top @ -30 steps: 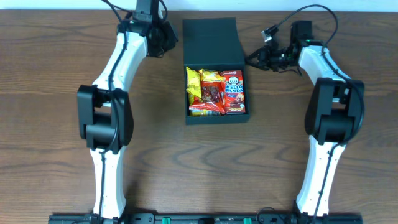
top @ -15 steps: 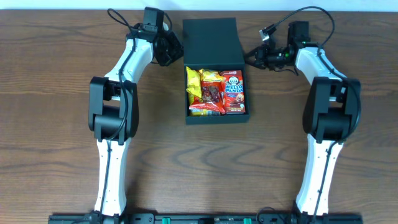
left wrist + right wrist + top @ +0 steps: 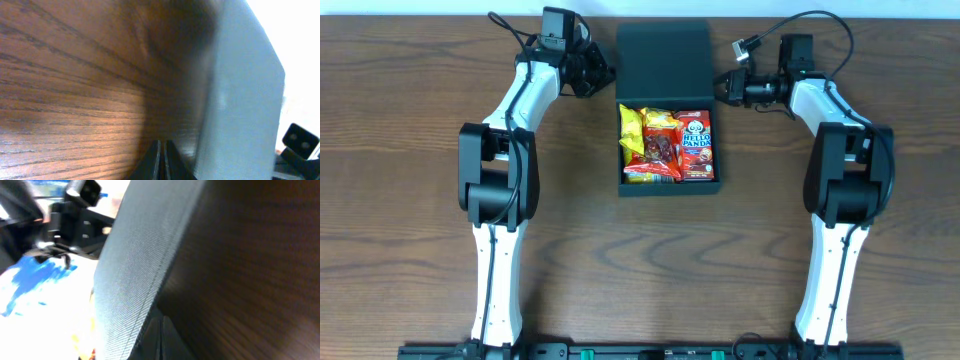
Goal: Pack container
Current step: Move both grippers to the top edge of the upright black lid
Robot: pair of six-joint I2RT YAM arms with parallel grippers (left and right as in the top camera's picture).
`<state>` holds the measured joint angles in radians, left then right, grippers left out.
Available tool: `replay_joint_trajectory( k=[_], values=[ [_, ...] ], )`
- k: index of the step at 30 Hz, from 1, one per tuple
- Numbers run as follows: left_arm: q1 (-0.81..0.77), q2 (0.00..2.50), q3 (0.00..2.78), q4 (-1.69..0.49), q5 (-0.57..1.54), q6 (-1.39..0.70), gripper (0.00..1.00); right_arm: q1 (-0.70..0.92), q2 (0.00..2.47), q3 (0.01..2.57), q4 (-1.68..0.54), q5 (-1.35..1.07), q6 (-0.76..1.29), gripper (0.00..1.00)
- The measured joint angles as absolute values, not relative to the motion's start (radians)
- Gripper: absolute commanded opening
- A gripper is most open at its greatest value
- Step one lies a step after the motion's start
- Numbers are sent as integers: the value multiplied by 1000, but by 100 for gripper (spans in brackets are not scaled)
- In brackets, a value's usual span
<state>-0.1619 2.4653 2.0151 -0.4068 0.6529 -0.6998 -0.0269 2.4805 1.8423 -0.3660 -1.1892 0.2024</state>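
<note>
The black container (image 3: 669,182) lies at the table's middle back, with several snack packets (image 3: 666,146) inside. Its hinged flap lid (image 3: 663,62) stands partly raised at the far side. My left gripper (image 3: 606,72) is shut and empty at the lid's left edge; in the left wrist view its fingers (image 3: 161,160) are pressed together beside the lid's grey wall (image 3: 240,100). My right gripper (image 3: 720,84) is shut and empty at the lid's right edge; its fingers (image 3: 161,337) sit against the lid (image 3: 145,255).
The wooden table (image 3: 410,200) stretches around the box. Both arms reach to the table's far edge (image 3: 817,18). A cable loops over the right wrist.
Both grippers have moved inward to the lid's side edges. The lid has tilted up from lying flat.
</note>
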Motion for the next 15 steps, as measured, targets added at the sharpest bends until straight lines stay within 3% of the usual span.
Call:
replay_joint_trajectory(
  k=[15],
  values=[
    [-143,2465,2015,-287,843,-653,6,-40,2481,1842,-276,-1370,205,2]
  ],
)
